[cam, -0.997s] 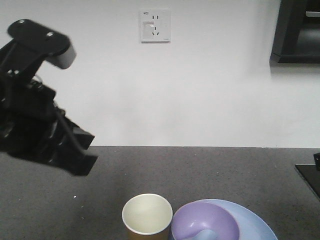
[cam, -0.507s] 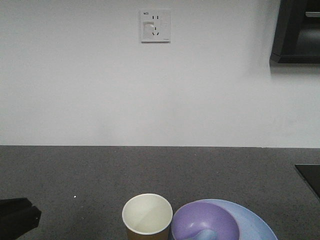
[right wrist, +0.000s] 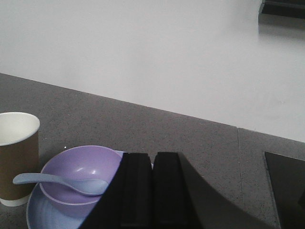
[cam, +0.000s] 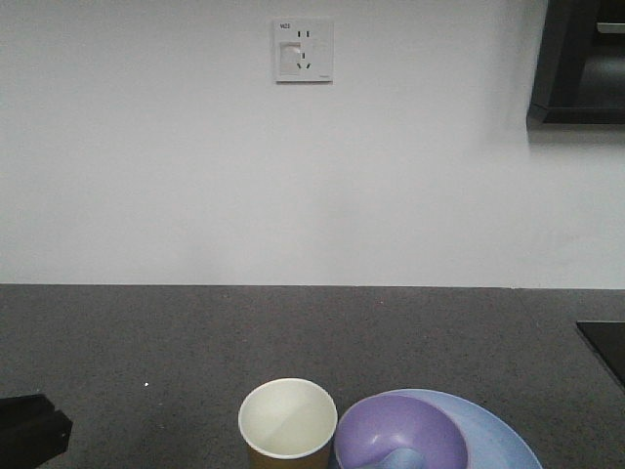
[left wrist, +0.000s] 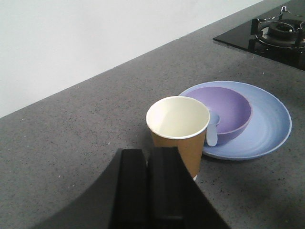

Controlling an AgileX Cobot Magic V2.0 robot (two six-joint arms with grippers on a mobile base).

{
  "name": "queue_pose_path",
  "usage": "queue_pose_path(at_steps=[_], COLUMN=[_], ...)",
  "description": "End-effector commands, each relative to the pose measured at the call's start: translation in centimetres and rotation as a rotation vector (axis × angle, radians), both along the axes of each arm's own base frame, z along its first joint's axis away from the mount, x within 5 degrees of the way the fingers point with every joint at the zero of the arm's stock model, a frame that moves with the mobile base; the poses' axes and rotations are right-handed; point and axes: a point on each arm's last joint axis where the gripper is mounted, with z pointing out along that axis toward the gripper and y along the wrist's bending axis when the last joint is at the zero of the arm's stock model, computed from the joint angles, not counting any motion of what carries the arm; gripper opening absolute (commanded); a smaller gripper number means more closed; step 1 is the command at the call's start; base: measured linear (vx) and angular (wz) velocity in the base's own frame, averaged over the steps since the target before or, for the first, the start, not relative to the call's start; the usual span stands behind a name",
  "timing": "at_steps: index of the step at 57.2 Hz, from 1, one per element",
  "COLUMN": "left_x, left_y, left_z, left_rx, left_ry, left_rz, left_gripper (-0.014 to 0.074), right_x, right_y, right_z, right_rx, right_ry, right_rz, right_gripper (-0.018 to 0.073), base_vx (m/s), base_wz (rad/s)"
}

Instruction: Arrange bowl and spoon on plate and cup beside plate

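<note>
Cup sits center frame in left wrist view, upright, touching plate edge. Bowl on plate w/ spoon resting in it. Left gripper & right gripper: fingers together, holding nothing.

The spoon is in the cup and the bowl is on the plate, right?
Not quite. The spoon is in the bowl, not in the cup, which is empty in the left wrist view. The bowl does sit on the plate.
</note>
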Motion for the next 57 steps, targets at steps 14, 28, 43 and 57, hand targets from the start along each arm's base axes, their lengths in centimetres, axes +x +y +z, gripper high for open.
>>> queue_pose_path(at_steps=[14,28,43,57], left_x=[0.3,-1.7,-4.8,-5.3], left_y=[1.7,6.5,8.5,8.6], left_z=[1.5,-4.7,-14.3,-15.6], left_rx=[-0.029,-0.149,-0.219,-0.156], left_ry=[-0.253,-0.357,-0.425,-0.415], left_rz=[0.079,0.403,0.605,0.62], left_gripper=[-0.0003,-0.0003,-0.0003,-0.0003], right_x=[0.0,0.0,0.0,0.0], right_y=[-0.1,-0.1,-0.1,-0.1], right_z=[1.5,1.5,1.5,1.5], right_rx=[0.011,0.011,0.011,0.012], right_ry=[-0.098,-0.097,-0.097,-0.097], right_rz=[-0.01,-0.01,-0.01,-0.01], right_gripper=[-0.0008,-0.0008,-0.0008,-0.0008], base_vx=[0.0,0.0,0.0,0.0], base_wz=[0.0,0.0,0.0,0.0])
